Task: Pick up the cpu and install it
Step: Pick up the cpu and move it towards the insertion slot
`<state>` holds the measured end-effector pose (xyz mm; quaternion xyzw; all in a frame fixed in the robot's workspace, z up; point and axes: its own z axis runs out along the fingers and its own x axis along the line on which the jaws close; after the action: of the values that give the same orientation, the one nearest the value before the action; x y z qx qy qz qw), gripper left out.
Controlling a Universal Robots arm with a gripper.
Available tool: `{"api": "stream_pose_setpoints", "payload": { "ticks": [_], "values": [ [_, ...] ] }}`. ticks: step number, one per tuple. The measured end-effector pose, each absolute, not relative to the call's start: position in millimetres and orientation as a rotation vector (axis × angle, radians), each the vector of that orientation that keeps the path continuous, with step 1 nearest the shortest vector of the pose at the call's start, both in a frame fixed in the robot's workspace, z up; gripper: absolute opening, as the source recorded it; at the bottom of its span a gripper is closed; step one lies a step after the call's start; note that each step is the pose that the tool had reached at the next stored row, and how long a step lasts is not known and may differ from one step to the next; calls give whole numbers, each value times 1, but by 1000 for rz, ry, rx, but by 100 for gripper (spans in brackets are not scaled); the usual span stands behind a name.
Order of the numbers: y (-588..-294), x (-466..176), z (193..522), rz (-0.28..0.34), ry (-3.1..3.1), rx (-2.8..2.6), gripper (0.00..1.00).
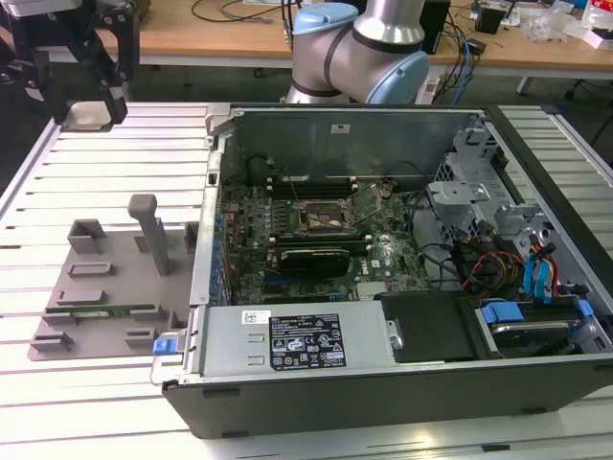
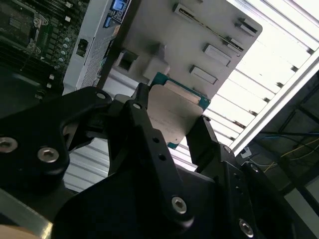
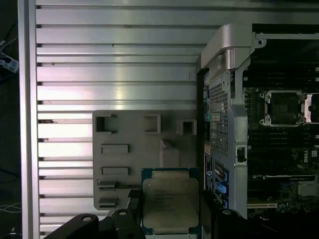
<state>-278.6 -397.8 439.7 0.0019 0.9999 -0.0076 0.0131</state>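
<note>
The cpu (image 3: 170,201), a small square chip with a pale metal top and a blue-green rim, is held between my black fingers (image 3: 130,219) above the grey fixture plate (image 3: 124,149). My gripper (image 3: 170,221) is shut on its two opposite edges. The second wrist view shows the cpu (image 2: 172,117) tilted in the gripper (image 2: 172,133) over the same plate. In the exterior view the gripper (image 1: 91,107) hangs high at the far left, well away from the open computer case (image 1: 383,249). The black square socket (image 1: 330,218) on the motherboard lies bare inside the case, and the socket (image 3: 284,107) appears in the first wrist view too.
The grey fixture plate (image 1: 105,278) on the slatted metal table has upright posts and holds a thin green memory stick (image 1: 110,310). The case wall (image 1: 206,220) stands between plate and motherboard. Drive bays and cables (image 1: 517,259) fill the case's right side. The arm's base (image 1: 364,43) stands behind the case.
</note>
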Motion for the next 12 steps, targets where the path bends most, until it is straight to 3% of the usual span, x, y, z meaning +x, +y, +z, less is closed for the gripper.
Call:
{"api": "stream_pose_setpoints", "payload": {
  "ticks": [12],
  "values": [
    [-389,-240,439,-25,3115,6,55]
  ]
}}
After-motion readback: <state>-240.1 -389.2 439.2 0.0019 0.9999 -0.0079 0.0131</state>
